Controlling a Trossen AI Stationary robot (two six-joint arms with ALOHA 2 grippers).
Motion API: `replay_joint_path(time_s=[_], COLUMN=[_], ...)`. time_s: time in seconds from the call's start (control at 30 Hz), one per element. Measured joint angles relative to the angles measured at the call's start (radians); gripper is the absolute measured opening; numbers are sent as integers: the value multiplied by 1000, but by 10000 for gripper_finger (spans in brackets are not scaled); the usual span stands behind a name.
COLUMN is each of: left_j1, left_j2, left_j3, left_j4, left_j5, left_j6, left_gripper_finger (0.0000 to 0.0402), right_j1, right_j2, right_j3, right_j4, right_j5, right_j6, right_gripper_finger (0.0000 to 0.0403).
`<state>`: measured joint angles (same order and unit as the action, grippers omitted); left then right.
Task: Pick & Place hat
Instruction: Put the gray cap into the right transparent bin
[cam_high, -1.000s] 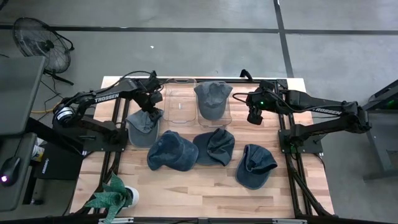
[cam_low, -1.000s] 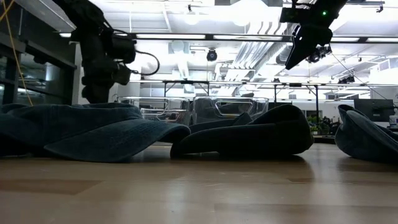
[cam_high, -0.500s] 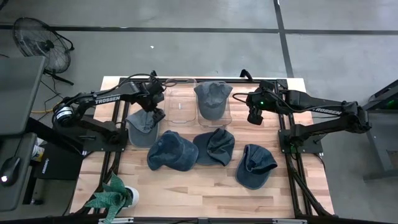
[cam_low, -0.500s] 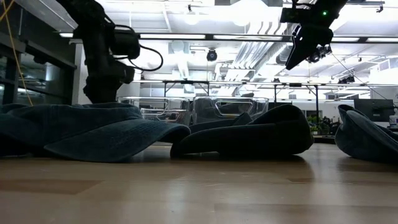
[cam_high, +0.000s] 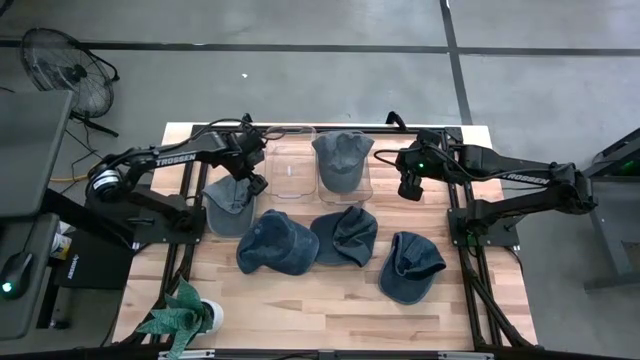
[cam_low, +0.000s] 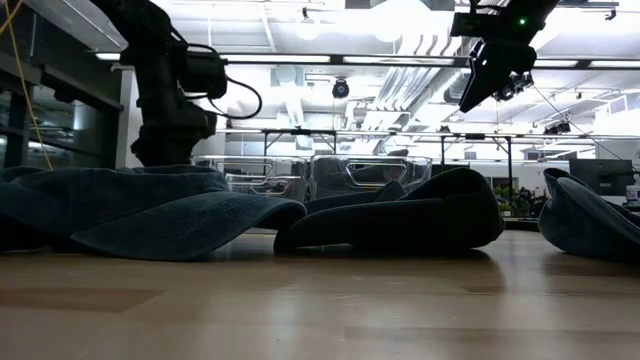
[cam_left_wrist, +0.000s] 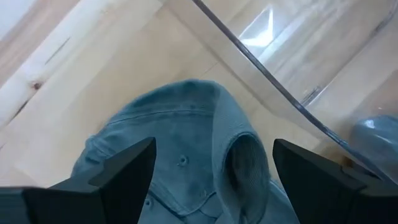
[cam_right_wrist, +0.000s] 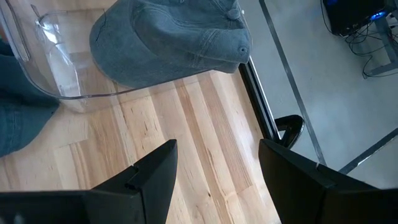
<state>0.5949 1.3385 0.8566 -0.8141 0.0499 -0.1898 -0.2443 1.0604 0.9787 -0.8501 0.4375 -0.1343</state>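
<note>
the left claw (cam_high: 250, 172) stood spread wide, its two dark fingers (cam_left_wrist: 124, 171) apart with nothing between them, poised over the light blue hat (cam_left_wrist: 186, 155) that lay crown-up on the bench (cam_high: 330, 300) at the left middle of the high view, just beside the empty clear bin (cam_high: 290, 170); this hat looked like the one in hand, not yet gripped or lifted

the right claw (cam_high: 409, 188) hung raised at the upper right of the same view, fingers parted and holding nothing, beside the second clear bin (cam_high: 362, 188), which already carried a grey-blue hat (cam_high: 341, 157)

so one hat seemed placed and the larger share was left: below the bins lay a dark blue hat (cam_high: 277, 243), a folded dark hat (cam_high: 345, 234) touching it, and another dark hat (cam_high: 410, 266) toward the lower right, all on the bench, with the light blue one still to be picked
</note>
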Motion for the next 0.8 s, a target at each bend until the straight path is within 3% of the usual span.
replay_joint_path(time_s=[0.4, 0.6, 0.8], left_j1=[0, 0, 0], left_j2=[80, 80, 80], left_j3=[0, 0, 0], left_j4=[-6, -21, -57], left_j5=[-8, 0, 1], left_j6=[-2, 0, 9], left_gripper_finger=[277, 204, 100], right_j1=[0, 0, 0], right_j2=[0, 0, 0], right_j3=[0, 0, 0], right_j4=[0, 0, 0], right_j5=[1, 1, 1], right_j6=[0, 2, 3], right_gripper_finger=[220, 220, 220])
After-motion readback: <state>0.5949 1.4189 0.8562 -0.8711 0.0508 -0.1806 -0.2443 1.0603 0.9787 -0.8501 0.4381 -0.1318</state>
